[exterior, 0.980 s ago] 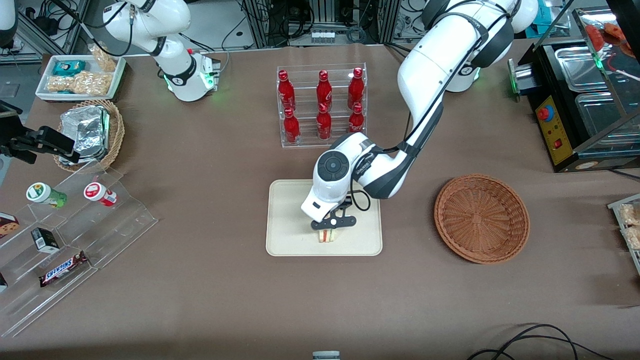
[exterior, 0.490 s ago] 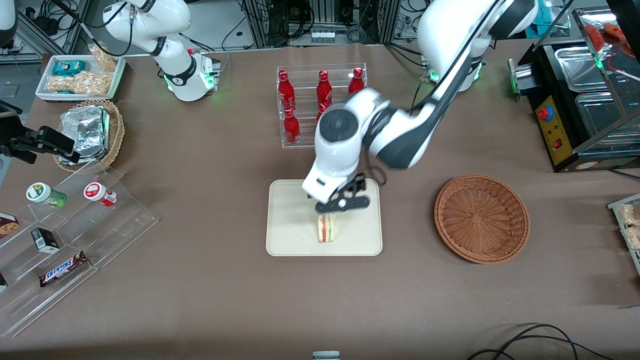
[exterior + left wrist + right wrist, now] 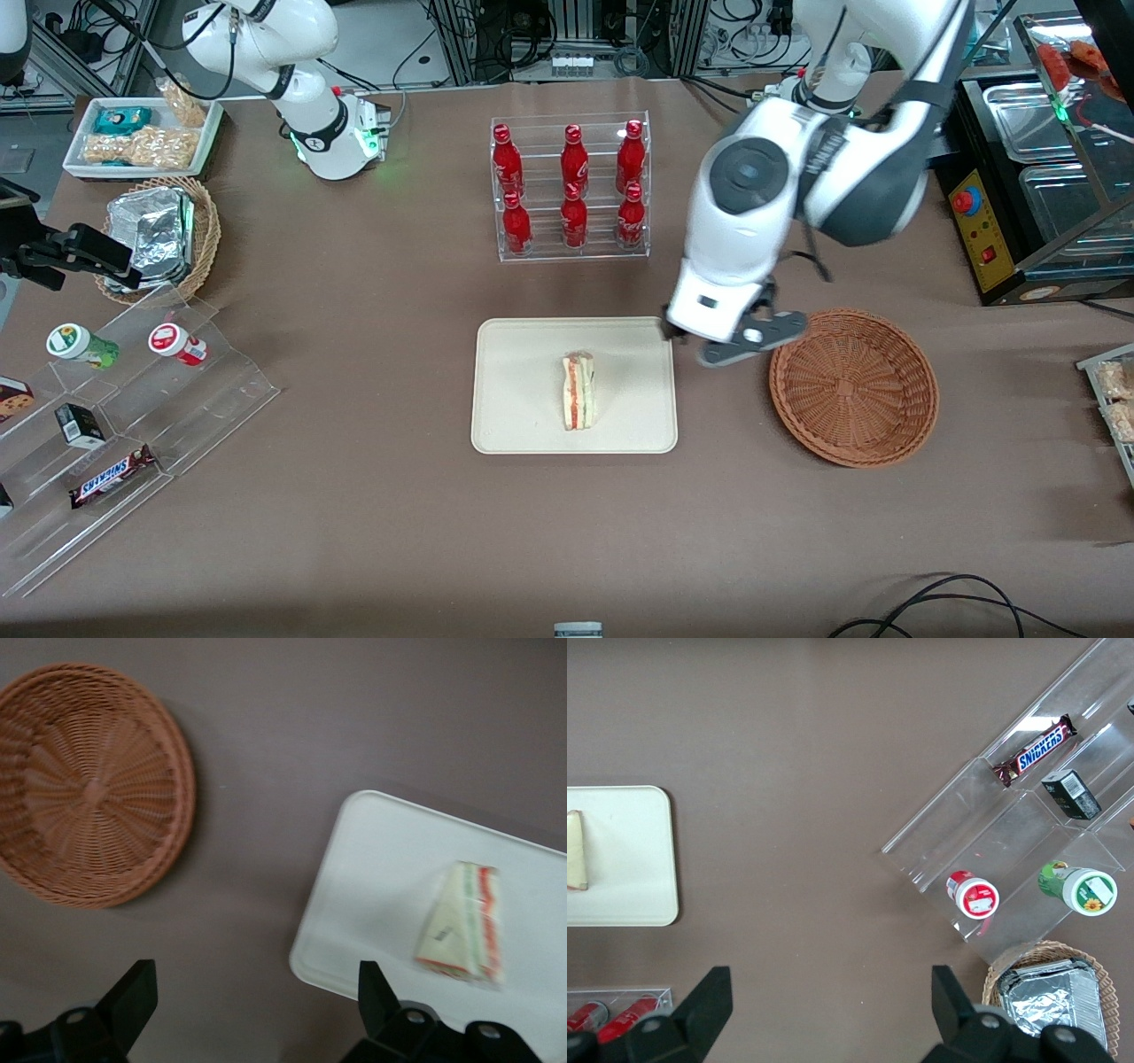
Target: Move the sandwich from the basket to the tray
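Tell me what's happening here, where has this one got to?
The sandwich lies on the tray, free of any grip. The basket beside the tray holds nothing. The left arm's gripper hangs open and holds nothing above the table between tray and basket, having lifted away from the sandwich it stood over a second ago. The placing looks done.

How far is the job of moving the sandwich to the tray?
It looks done: the sandwich lies on the tray, and the basket holds nothing. The hand is open and carries nothing, above the table between tray and basket. Nothing seems left.
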Tool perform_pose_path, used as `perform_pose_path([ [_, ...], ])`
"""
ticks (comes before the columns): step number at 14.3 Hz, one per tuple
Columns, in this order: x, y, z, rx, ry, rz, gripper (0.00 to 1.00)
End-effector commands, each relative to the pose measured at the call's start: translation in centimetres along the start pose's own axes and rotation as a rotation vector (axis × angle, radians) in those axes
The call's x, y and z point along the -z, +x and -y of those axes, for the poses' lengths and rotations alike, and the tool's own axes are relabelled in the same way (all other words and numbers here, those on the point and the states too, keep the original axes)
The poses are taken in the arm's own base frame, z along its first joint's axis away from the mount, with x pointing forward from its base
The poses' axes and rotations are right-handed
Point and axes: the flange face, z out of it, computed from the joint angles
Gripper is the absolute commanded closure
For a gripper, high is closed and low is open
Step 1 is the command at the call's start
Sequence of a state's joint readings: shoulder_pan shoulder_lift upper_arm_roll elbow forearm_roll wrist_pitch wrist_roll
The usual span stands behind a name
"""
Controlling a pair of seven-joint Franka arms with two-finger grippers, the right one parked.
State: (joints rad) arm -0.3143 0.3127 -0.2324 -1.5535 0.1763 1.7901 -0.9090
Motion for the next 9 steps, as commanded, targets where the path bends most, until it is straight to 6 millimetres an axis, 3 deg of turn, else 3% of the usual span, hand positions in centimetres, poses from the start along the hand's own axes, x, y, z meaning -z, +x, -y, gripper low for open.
perform_pose_path([
  [1, -0.3, 0.7, 5.5, -0.014, 0.012, 0.021, 0.00],
  [5, 0.3, 1.5, 12.9, -0.107, 0.016, 0.074, 0.00],
  [9, 2.5, 2.2, 20.1, -0.218, 0.017, 0.175, 0.00],
])
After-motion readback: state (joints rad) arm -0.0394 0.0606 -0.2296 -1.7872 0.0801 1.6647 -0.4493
